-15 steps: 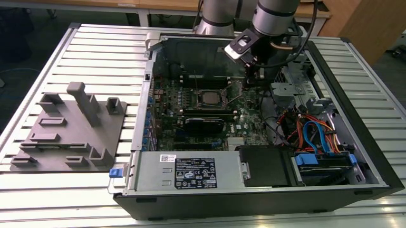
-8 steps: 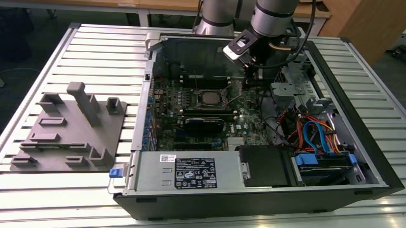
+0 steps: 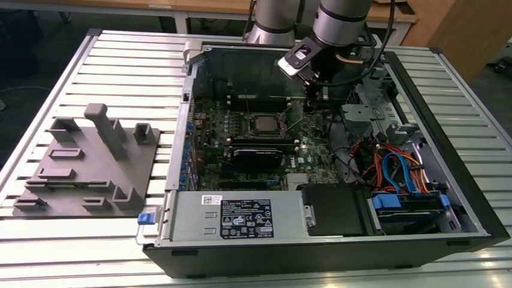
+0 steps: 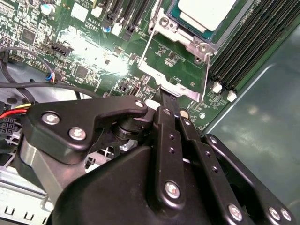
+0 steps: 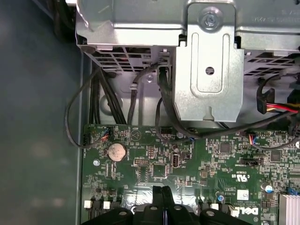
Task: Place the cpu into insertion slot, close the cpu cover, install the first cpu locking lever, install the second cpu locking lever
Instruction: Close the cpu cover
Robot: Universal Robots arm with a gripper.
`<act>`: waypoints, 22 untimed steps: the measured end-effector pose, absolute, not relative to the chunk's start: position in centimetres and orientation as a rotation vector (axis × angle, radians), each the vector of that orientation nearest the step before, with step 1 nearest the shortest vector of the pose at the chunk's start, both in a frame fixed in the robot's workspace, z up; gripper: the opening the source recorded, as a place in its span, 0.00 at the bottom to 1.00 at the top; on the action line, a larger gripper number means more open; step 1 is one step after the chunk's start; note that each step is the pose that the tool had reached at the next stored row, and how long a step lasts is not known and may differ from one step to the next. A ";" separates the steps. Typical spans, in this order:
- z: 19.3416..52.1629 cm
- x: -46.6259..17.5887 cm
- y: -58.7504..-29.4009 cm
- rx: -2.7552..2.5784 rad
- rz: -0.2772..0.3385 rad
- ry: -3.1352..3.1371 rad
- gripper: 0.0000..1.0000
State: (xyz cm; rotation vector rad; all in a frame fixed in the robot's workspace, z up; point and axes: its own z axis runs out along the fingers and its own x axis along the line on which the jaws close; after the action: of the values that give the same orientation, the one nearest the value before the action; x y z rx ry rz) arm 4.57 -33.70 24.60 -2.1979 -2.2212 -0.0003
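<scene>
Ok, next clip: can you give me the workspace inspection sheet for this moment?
Surface: slatted metal table, carrying an open computer case.
Job's things: the cpu sits in the insertion slot; the cpu cover is swung open, not over the chip.
Clutter: grey fixture plate beside the case, on the exterior view's left.
Grippers: the gripper is shut, with its tips at the cover's free edge; whether it clamps that edge cannot be told.
Cables: black cables and red-yellow wires inside the case; blue and orange cables on the exterior view's right.
Surroundings: wooden furniture behind the table.
</scene>
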 end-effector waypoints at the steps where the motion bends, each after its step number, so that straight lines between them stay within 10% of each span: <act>1: 24.6 4.5 -33.7 -2.198 0.000 -2.221 0.10; 22: 24.5 3.5 -33.7 -2.198 0.000 -2.221 0.10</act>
State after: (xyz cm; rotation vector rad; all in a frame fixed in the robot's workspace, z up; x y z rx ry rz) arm 3.53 -33.70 24.55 -2.1979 -2.2213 -0.0003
